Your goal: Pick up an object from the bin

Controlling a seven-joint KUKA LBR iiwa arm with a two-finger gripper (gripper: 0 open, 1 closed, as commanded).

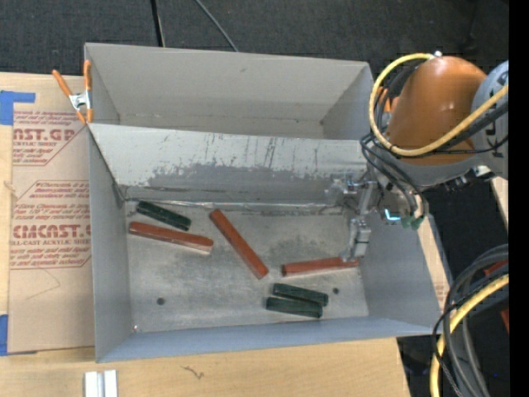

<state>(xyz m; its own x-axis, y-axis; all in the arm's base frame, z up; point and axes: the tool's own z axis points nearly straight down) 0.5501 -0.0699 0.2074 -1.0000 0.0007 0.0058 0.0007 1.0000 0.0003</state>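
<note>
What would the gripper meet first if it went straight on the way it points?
Probably the right end of the reddish-brown bar, lying on the bin floor right under the gripper. Depth is unclear, so it could just miss and touch bare floor beside it.

Light falls evenly and fairly brightly from above on the grey bin (111, 263). The sloped wall below its far wall is the palest part, and carries a dull, streaked sheen. The bars (238, 242) on the bin's bottom cast only thin, soft shadows. Right of the bin, the arm's orange cover (434, 98) has a mild sheen near its top. The carpet (289, 7) beyond the bin is dark.
</note>
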